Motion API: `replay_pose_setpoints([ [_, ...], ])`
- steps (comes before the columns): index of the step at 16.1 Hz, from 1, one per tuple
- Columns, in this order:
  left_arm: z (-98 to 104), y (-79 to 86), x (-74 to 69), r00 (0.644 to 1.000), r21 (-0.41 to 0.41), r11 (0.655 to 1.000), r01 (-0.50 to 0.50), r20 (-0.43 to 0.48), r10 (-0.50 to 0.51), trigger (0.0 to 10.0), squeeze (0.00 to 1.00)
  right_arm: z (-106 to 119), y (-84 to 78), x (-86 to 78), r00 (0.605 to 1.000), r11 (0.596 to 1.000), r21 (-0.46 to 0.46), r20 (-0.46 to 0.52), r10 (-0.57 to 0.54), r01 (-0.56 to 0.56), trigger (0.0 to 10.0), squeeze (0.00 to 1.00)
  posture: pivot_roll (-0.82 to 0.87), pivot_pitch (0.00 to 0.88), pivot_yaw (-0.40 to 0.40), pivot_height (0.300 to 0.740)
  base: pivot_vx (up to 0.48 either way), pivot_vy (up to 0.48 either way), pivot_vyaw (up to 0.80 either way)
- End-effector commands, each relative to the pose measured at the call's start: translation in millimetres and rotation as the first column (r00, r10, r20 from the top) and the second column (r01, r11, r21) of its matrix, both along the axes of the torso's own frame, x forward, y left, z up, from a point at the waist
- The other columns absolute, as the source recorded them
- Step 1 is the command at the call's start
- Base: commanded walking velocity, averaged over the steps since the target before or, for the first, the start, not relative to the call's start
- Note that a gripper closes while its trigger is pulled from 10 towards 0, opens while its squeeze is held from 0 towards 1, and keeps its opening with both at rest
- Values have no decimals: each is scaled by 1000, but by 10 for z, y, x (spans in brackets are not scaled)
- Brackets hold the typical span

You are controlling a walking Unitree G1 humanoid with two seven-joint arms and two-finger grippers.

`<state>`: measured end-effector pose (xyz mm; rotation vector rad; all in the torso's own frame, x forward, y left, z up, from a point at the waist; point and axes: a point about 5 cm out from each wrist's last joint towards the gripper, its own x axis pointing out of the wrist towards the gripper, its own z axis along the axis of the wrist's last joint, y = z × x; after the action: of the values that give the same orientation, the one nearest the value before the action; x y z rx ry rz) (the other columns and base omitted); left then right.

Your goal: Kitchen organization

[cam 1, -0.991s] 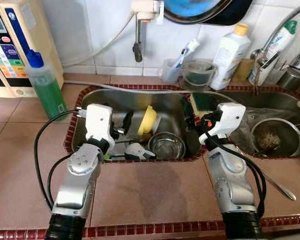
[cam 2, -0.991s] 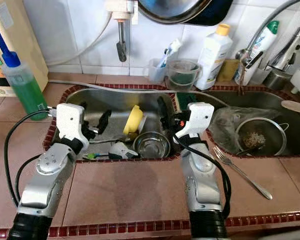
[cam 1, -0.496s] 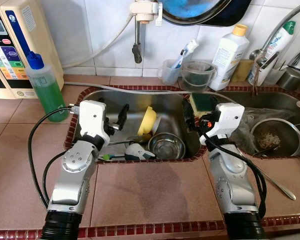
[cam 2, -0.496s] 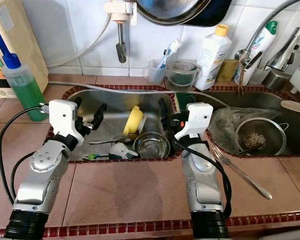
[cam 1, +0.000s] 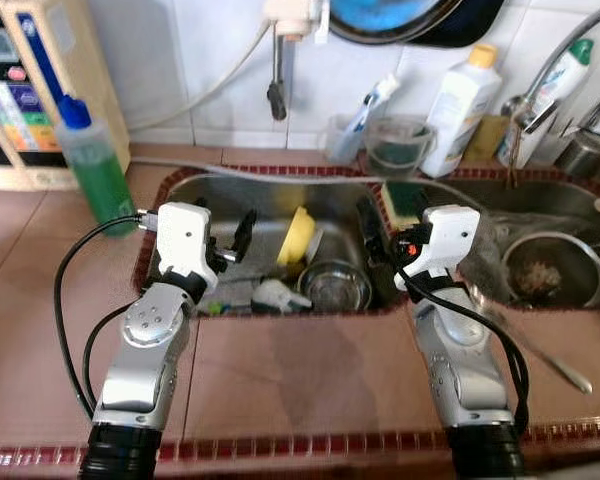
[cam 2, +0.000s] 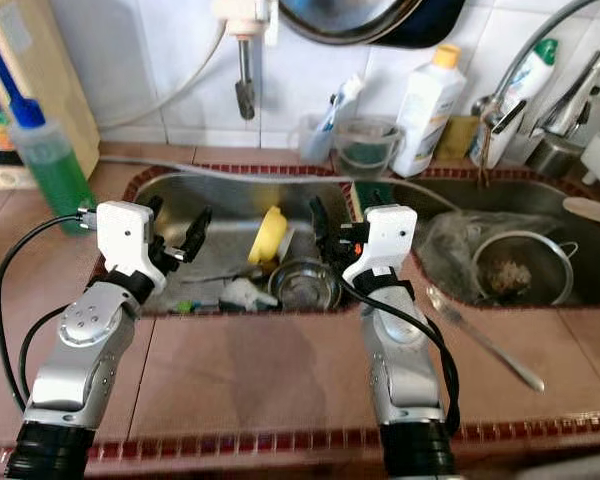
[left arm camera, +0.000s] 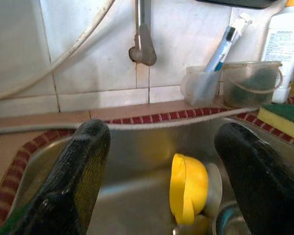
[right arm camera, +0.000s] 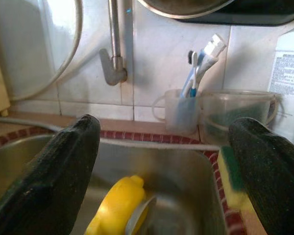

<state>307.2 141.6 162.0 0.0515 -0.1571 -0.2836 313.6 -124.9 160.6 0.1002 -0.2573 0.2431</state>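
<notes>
The dishes I take to be my job sit in the left basin of the sink [cam 1: 180, 190]: a yellow cup [cam 1: 298, 235] tilted on its side against something pale, a steel bowl [cam 1: 335, 283] just beside and in front of it, and a small white-and-dark item [cam 1: 278, 294] with a green-tipped utensil [cam 1: 212, 308] along the near wall; none of it looks lifted or sorted, so I judge the organizing barely begun, with nothing yet in hand; my left gripper [cam 1: 230, 236] hovers over the left part of that basin, fingers spread wide and empty, the yellow cup framed between them in the left wrist view; my right gripper [cam 2: 323, 228] hangs at the basin's right edge near the divider, fingers likewise wide apart and holding nothing, looking across at the same cup; outward from there, a green-and-yellow sponge [cam 1: 408, 203] rests on the divider, and the right basin holds a strainer [cam 1: 543, 272] with scraps and some crumpled plastic; a fork [cam 2: 485, 345] lies on the tiled counter [cam 1: 300, 370] right of my right arm; along the back ledge stand a toothbrush cup [right arm camera: 183, 115], a clear tub [cam 1: 398, 145], a white bottle [cam 1: 462, 95], and at the left a green soap bottle [cam 1: 92, 165]; all of that is left to do, as far as I can judge.
</notes>
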Motion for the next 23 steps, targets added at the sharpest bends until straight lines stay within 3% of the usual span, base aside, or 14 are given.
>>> replay_pose_setpoints([
  [1, 35, -3, -11, 1000, 2, 1000, 3, 18, -3, 10000, 0, 35, 9, 23, 1000, 1000, -6, 15, 6, -6, 10000, 0, 0, 0, -48, 740, -270, 0, 0],
  [11, 66, -5, -55, 999, 17, 1000, 9, 45, -10, 10000, 0, 14, 108, 46, 999, 999, -8, 13, 48, -48, 10000, 0, 29, 0, -60, 740, -104, 0, 0],
  [15, 42, -24, -117, 996, 50, 996, 70, 45, -73, 10000, 0, -15, 126, 44, 998, 998, -13, 7, 57, -57, 10000, 0, 30, 0, -57, 740, 0, 0, 0],
  [23, 30, -40, -125, 996, 40, 995, 86, 31, -87, 10000, 0, -40, 93, 34, 999, 998, -31, -2, 49, -49, 10000, 0, 19, 0, -56, 740, 0, -451, 0],
])
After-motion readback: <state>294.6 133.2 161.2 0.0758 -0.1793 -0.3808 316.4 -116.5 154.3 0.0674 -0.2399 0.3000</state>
